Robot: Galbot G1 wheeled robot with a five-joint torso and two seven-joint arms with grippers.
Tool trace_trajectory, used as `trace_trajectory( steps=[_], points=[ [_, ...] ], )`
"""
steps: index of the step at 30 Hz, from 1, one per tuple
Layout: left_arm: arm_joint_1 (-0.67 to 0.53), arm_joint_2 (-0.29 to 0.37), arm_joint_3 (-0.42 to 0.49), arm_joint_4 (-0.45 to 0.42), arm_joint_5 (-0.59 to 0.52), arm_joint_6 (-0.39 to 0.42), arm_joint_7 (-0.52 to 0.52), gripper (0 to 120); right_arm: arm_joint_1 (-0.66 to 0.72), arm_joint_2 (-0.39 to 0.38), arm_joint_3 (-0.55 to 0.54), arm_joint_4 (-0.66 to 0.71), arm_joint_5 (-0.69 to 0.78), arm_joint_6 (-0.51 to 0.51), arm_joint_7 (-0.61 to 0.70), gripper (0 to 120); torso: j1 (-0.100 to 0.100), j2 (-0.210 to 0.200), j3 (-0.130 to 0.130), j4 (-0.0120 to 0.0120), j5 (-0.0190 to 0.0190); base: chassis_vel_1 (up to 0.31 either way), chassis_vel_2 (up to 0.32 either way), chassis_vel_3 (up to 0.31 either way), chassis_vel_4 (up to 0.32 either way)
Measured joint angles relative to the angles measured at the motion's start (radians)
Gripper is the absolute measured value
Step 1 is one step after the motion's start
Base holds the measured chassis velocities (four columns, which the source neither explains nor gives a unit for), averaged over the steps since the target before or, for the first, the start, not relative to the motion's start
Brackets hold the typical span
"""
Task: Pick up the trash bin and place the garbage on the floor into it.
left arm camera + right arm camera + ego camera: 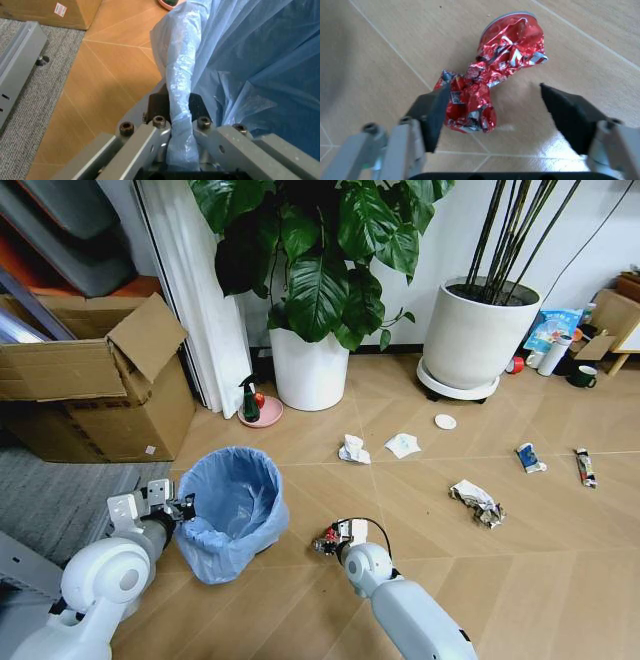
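Trash bin (232, 510) in left end effector (178, 129)

Trash bin (232, 515): dark body hidden under blue bag. Red can (487, 80): lower end partly behind a claw pad (434, 112). Cardboard box (95, 395): cut off at frame edge. Tube (585, 467): print too small to read.

No legible text; cardboard box (60, 9) label too blurred

Your head cam looks forward and down over the floor (480, 580), wide. Left wrist cam sits close behind the left gripper (180, 129) at the trash bin (260, 75) rim; head shares it. Right wrist cam faces down at an angle, near the red can (490, 82).
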Motion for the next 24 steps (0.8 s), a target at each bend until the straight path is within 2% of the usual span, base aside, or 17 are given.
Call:
trace_trajectory(
  steps=[1, 5, 6, 8, 11, 12, 14, 15, 18, 24],
  points=[
    [0.0, 0.0, 0.0, 0.0, 0.0, 0.0, 0.0, 0, 0.0, 0.0, 0.0, 0.0, 0.0, 0.0, 0.0, 64, 0.0, 0.0, 0.0, 0.0, 0.0, 0.0, 0.0, 0.0, 0.0],
    [0.0, -0.001, -0.001, -0.003, 0.0, 0.0, 0.001, 0, 0.0, 0.0, 0.0, -0.002, 0.001, 0.002, -0.003, 49, 0.0, 0.0, 0.0, 0.0, 0.0, 0.0, 0.0, 0.0, 0.0],
    [-0.002, -0.001, -0.001, -0.004, 0.0, 0.0, 0.001, 0, 0.0, 0.0, 0.001, -0.003, 0.002, 0.004, -0.004, 40, 0.0, 0.0, 0.0, 0.0, 0.0, 0.0, 0.0, 0.0, 0.0],
    [-0.004, 0.0, -0.001, -0.003, 0.0, 0.0, 0.001, 0, 0.0, 0.0, 0.002, -0.002, 0.002, 0.005, -0.005, 36, 0.0, 0.0, 0.0, 0.0, 0.0, 0.0, 0.0, 0.0, 0.0],
    [-0.007, 0.002, 0.0, -0.001, 0.0, 0.0, 0.001, 0, -0.001, 0.0, 0.005, -0.003, 0.0, 0.012, -0.007, 22, 0.0, 0.0, 0.0, -0.0001, 0.0, 0.0, 0.0, 0.0, 0.0],
    [-0.007, 0.002, 0.0, -0.001, 0.0, 0.0, 0.001, 0, -0.001, 0.0, 0.005, -0.003, 0.0, 0.012, -0.007, 22, 0.0, 0.0, 0.0, -0.0001, 0.0, 0.0, 0.0, 0.0, 0.0],
    [-0.007, 0.002, 0.0, -0.003, -0.001, 0.0, 0.001, 0, -0.003, 0.001, 0.008, -0.002, 0.004, 0.014, -0.011, 12, 0.0, 0.0, 0.0, 0.0, 0.0, 0.0, 0.0, 0.0, 0.0],
    [-0.007, 0.002, 0.0, -0.003, -0.001, 0.0, 0.001, 0, -0.003, 0.001, 0.008, -0.002, 0.004, 0.014, -0.011, 12, 0.0, 0.0, 0.0, 0.0, 0.0, 0.0, 0.0, 0.0, 0.0],
    [-0.004, 0.002, -0.001, -0.005, -0.001, 0.0, 0.001, 0, -0.005, 0.001, 0.017, 0.007, 0.026, 0.013, -0.012, 1, 0.0, 0.0, 0.0, 0.0, 0.0, 0.0, 0.0, 0.0, 0.0],
    [-0.002, 0.001, -0.001, -0.012, -0.003, 0.0, 0.002, 0, -0.013, -0.012, 0.045, 0.061, 0.023, 0.02, -0.007, 0, 0.0, 0.0, 0.0, 0.0, 0.0001, 0.0, 0.0, 0.0, 0.0]
  ],
)
